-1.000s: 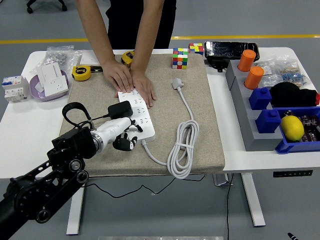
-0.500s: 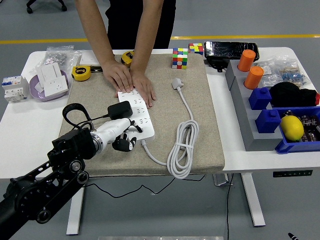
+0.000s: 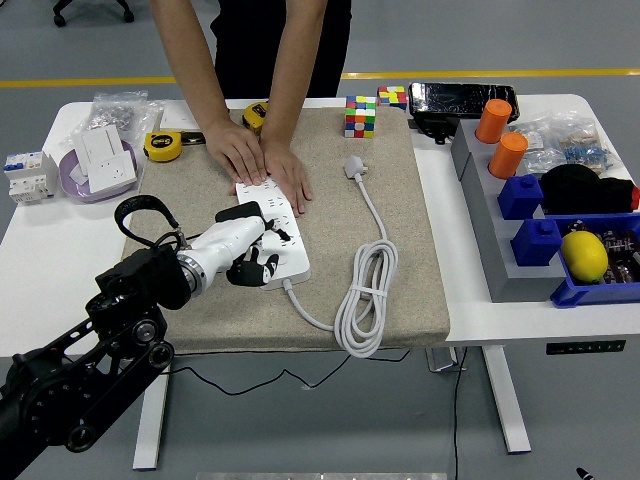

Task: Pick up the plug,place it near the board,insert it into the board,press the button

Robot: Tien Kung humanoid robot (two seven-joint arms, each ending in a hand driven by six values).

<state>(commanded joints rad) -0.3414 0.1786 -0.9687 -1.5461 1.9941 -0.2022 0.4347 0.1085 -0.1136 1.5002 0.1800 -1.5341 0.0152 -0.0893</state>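
- Reaching in from the lower left, my left hand (image 3: 245, 250), white with black fingertips, lies over the near end of the long white power strip (image 3: 272, 222) on the beige felt mat (image 3: 400, 250).
- My fingers (image 3: 262, 268) are curled down onto the strip's near part; whether they grip anything I cannot tell.
- A black plug adapter (image 3: 238, 212) shows just at the far edge of my hand, on the left side of the strip, partly hidden by my knuckles, so I cannot tell which way it points.
- The strip's long axis runs from far-left to near-right, and its white cable (image 3: 365, 290) leaves the near end, loops in a coil to the right and ends at a white plug head (image 3: 355, 166) further away on the mat.
- A person at the far side presses both hands (image 3: 262, 165) flat on the strip's far end, just beyond my hand.
- A yellow tape measure (image 3: 162, 146) lies at the far-left corner of the mat, and a colourful puzzle cube (image 3: 360, 115) stands at the mat's far edge.
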